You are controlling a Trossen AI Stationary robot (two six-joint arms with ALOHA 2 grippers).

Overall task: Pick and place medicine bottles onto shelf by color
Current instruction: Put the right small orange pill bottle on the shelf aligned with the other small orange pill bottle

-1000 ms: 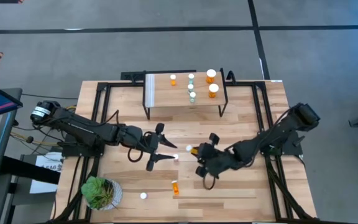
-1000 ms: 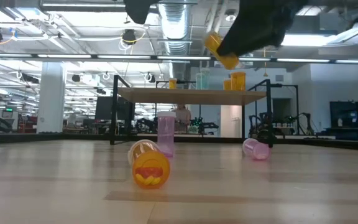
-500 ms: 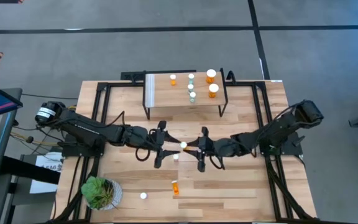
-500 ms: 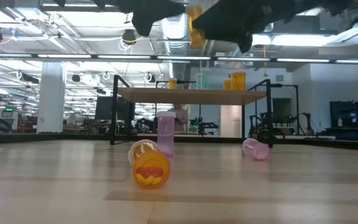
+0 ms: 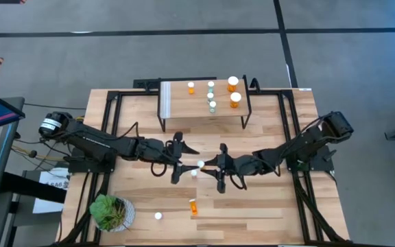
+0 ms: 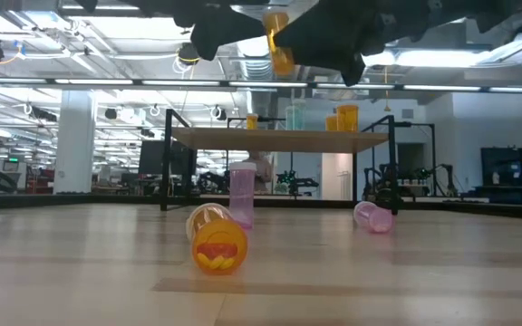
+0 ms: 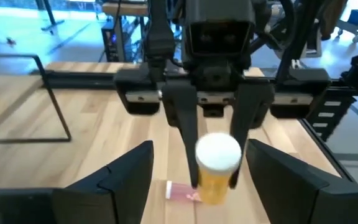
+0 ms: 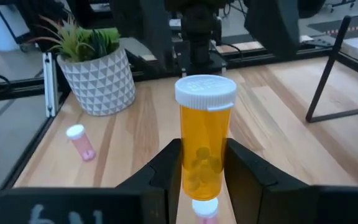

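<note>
An orange medicine bottle (image 8: pixel 205 134) with a white cap hangs above the table's middle, with my right gripper (image 8: pixel 204 168) shut on it. My left gripper (image 7: pixel 201 149) faces it from the table's left and is open. Its fingers stand wide on either side of the cap (image 7: pixel 218 152) without touching. In the high view the two grippers (image 5: pixel 184 159) (image 5: pixel 211 167) meet nose to nose. The shelf (image 5: pixel 177 113) stands at the far edge and carries small orange, pale green and two wider orange bottles (image 5: pixel 235 99) upright on its plank. My right gripper pinches the orange bottle's lower body (image 8: pixel 204 177) between its two fingers (image 8: pixel 169 168). The fingers come about level from the table's right and lie across the bottle. The bottle stands nearly upright with its cap up, slightly tilted, lifted clear of the table (image 6: pixel 277 45).
On the table lie an orange bottle (image 5: pixel 193 206), a pink bottle (image 5: pixel 158 216) and another pink one (image 7: pixel 182 191) under the grippers. In the low view one pink bottle (image 6: pixel 241 195) stands upright. A potted plant (image 5: pixel 112 211) sits at the near left corner.
My right gripper has swung toward the table's left with the orange bottle and tipped up to about level. That has brought the bottle higher and nearly upright in front of my left gripper. My left gripper has edged toward the right.
</note>
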